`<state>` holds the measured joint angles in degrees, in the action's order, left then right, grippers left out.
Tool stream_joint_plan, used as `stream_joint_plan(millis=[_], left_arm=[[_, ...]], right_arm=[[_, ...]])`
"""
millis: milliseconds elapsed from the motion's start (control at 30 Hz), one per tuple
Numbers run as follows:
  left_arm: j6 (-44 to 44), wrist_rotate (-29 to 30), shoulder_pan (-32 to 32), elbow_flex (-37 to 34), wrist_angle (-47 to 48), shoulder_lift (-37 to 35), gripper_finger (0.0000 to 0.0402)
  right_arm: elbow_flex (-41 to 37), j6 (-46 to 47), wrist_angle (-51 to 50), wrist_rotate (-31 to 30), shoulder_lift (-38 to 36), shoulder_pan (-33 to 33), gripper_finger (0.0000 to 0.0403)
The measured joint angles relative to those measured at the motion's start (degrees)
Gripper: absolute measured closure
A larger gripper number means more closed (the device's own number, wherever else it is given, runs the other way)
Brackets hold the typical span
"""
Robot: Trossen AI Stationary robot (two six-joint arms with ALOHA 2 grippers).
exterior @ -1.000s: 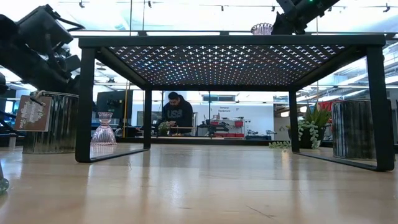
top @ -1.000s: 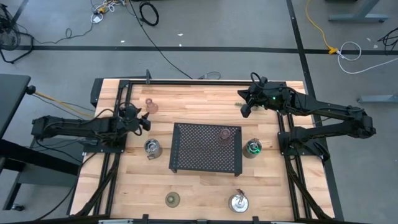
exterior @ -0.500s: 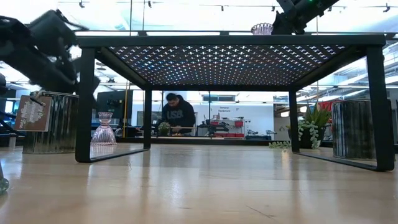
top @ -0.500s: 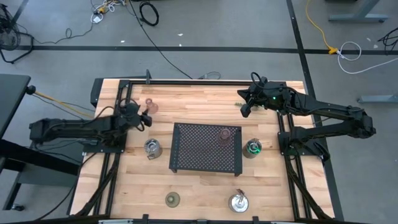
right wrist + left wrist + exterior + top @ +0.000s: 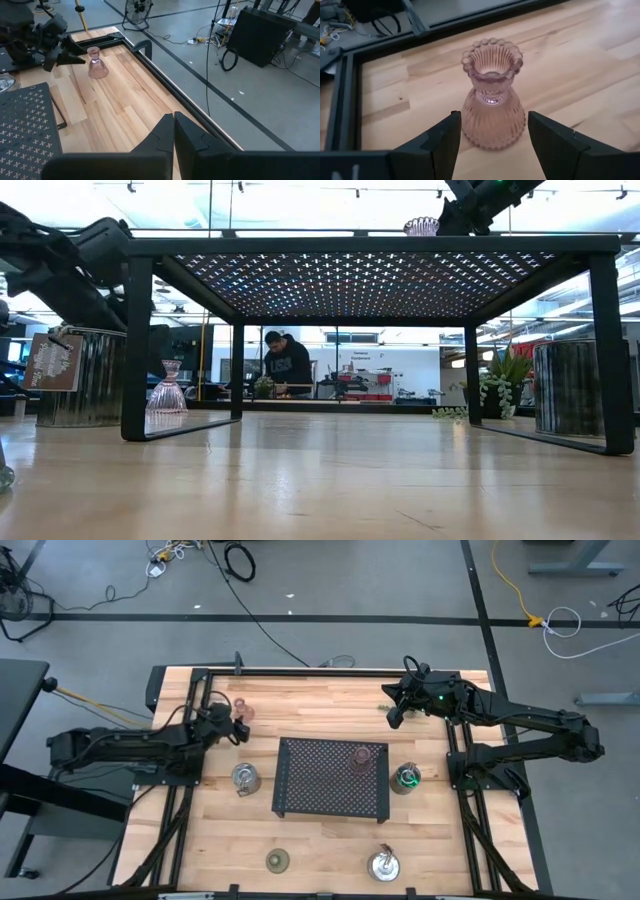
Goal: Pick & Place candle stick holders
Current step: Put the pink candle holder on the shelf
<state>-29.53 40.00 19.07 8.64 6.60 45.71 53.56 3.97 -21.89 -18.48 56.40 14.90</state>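
The left tool (image 5: 238, 727) is reaching toward the far left part of the light wooden plank tabletop (image 5: 330, 840), its two dark fingers (image 5: 440, 145) standing apart on either side of a ribbed translucent pink glass candle stick holder with a scalloped rim (image 5: 492, 95). In the left wrist view a gap is showing between each finger and the glass, so the fingers are not touching it. This holder is standing upright on the tabletop, just beyond the far left corner of the black perforated rectangular metal tray (image 5: 332, 778).

The right tool (image 5: 395, 716) is hovering over the far right part of the tabletop with its fingers pressed together, holding nothing.

A second pink glass holder (image 5: 361, 757) is standing on the tray's top, near its far right corner. A shiny silver metal holder (image 5: 244, 776) is sitting just left of the tray, another silver holder (image 5: 384, 864) is resting near the near right edge, and a flat olive-green holder (image 5: 277, 860) is lying near the near edge, left of it. A third silver cylinder is standing just right of the tray.
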Motion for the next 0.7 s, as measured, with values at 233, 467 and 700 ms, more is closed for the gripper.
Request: stream_joint_plan(millis=[233, 467, 700], left_arm=[[3.89, -3.71, 2.55, 0.00, -7.58, 3.62, 0.0168], [5.93, -8.86, 6.85, 0.00, -12.27, 6.67, 0.0167], [9.29, -10.18, 9.69, 0.00, -19.65, 11.47, 0.0167]], right_arm=[[0.00, 0.00, 0.00, -0.02, 0.00, 0.00, 0.0389], [0.00, 0.28, -0.02, 0.05, 0.00, 0.00, 0.0389], [0.00, 1.19, -0.02, 0.05, 0.00, 0.00, 0.0389]])
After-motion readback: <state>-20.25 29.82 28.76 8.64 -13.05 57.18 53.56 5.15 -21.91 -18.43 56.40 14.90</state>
